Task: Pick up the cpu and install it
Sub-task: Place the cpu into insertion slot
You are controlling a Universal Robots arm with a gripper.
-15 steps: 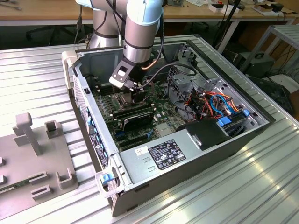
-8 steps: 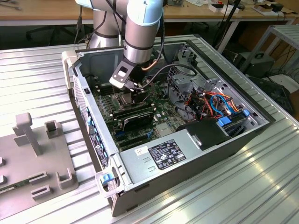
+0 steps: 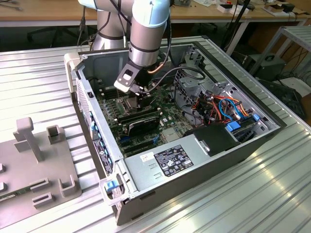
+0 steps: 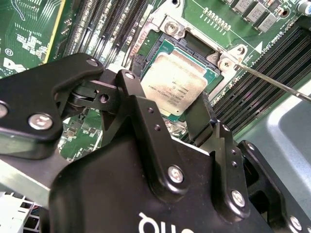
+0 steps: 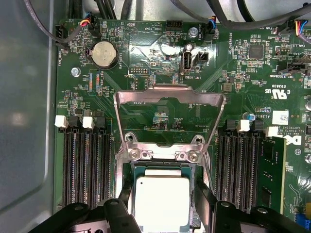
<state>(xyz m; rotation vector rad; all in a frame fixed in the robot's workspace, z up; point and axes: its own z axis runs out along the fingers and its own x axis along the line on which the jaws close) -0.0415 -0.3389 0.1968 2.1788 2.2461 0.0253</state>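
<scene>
ROBOT ARM AT THE SOCKET: A robot arm's gripper (image 3: 137, 96) hangs inside an open computer case (image 3: 194, 187) that lies on its side on a ribbed metal table (image 3: 272, 194).

At the exterior view's left, a grey plastic fixture (image 3: 34, 160) sits on the table outside the case, well apart from the jaws. Next comes the green motherboard (image 3: 109, 104), with the gripper down at its middle. Just to the camera's side of the jaws lies a long black card (image 3: 141, 121), and closer to the camera again is the power supply (image 3: 170, 158). Toward the exterior view's right, well apart from the jaws, runs a tangle of orange and blue cables (image 3: 228, 104).

In both wrist views the cpu (image 4: 172, 82) (image 5: 162, 199) lies flat with its silver top up. It is directly between the jaws and set square within the socket (image 4: 192, 46). The jaws stand close against two opposite sides of it, but from here I cannot tell whether they are clamping the chip or have let it go.

Just beyond the jaws the hinged metal frame (image 5: 146, 99) stands open, off the socket. Rows of dark memory slots (image 5: 82, 160) flank the jaws on either side. A round coin battery (image 5: 104, 53) sits farther off on the board, past the frame.
</scene>
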